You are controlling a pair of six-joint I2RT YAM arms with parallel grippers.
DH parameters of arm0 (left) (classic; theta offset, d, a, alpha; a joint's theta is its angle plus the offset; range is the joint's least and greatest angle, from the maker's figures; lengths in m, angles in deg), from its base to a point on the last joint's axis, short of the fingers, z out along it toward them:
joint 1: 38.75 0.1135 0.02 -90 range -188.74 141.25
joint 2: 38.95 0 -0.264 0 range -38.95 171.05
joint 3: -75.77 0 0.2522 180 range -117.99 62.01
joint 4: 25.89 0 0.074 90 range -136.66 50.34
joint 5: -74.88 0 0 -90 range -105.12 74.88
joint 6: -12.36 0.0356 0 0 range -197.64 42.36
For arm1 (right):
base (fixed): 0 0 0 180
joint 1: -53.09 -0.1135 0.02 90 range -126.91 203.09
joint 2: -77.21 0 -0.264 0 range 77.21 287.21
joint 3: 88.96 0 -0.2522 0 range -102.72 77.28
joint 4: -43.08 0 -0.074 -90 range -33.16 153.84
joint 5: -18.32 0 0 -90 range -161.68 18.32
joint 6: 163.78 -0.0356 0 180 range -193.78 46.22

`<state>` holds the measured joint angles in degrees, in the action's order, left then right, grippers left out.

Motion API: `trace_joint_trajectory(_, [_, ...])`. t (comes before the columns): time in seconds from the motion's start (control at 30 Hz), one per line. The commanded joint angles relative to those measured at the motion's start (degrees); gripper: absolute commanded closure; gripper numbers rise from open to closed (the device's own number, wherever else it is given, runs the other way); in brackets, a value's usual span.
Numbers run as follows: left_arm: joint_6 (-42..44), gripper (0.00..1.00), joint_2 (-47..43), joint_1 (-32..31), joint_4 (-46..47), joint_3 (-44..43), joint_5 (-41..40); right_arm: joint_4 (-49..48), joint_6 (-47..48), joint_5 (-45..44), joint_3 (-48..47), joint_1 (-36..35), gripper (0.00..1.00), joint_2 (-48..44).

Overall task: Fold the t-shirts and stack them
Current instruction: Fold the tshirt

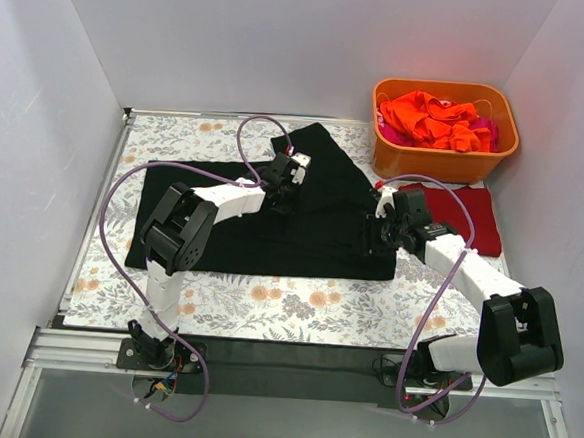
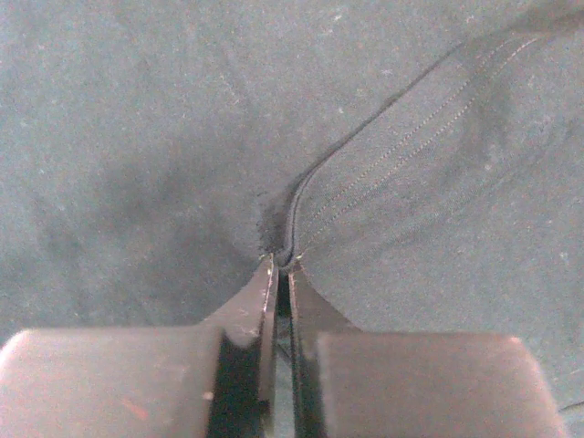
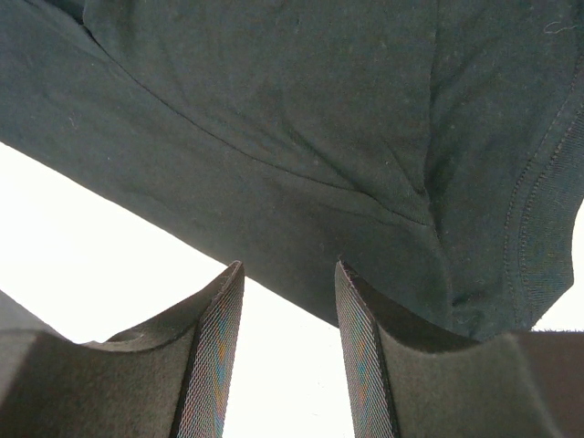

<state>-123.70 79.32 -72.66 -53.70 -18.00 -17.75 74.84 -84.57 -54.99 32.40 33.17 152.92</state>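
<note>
A large black t-shirt [image 1: 272, 218] lies spread on the table, its upper right part folded over in a slanted flap. My left gripper [image 1: 287, 179] is shut on a hemmed edge of the black t-shirt [image 2: 383, 182] near the fold; its jaws pinch the seam between their tips [image 2: 285, 269]. My right gripper [image 1: 379, 235] is open at the shirt's right edge, its fingers [image 3: 214, 347] just short of the black fabric [image 3: 301, 137] and holding nothing. A folded dark red t-shirt [image 1: 463, 216] lies to the right. Orange and pink shirts [image 1: 434, 121] fill the tub.
An orange plastic tub [image 1: 441, 159] stands at the back right, beside the red shirt. The floral tablecloth [image 1: 266, 302] covers the table. White walls close the left, back and right sides. Purple cables loop over both arms.
</note>
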Motion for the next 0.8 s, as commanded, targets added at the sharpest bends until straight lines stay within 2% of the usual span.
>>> trace_joint_trajectory(0.0, [-0.43,1.00,-4.54,-0.28,1.99,-0.15,-1.49,-1.74,-0.38,0.45,0.50,0.23,0.57,-0.38])
trace_joint_trajectory(0.23, [-3.59,1.00,-9.99,-0.28,8.06,5.91,-5.71,-2.53,-0.99,-1.91,1.64,0.23,0.57,-0.38])
trace_joint_trajectory(0.37, [-4.91,1.00,-13.77,-0.28,12.72,10.22,-5.54,-3.32,-1.60,-3.15,2.87,0.58,0.57,0.32])
trace_joint_trajectory(0.53, [-5.53,0.99,-11.85,-0.28,13.78,11.54,-6.50,-4.55,-3.01,-4.91,4.63,1.64,0.57,1.03])
trace_joint_trajectory(0.73, [-7.20,0.86,-8.16,-0.28,13.69,11.10,-9.75,-4.99,-5.03,-5.53,6.91,5.41,0.58,1.46])
trace_joint_trajectory(0.77, [-7.55,0.78,-7.89,-0.28,13.78,10.84,-10.28,-4.99,-5.38,-5.26,7.18,6.03,0.58,1.64])
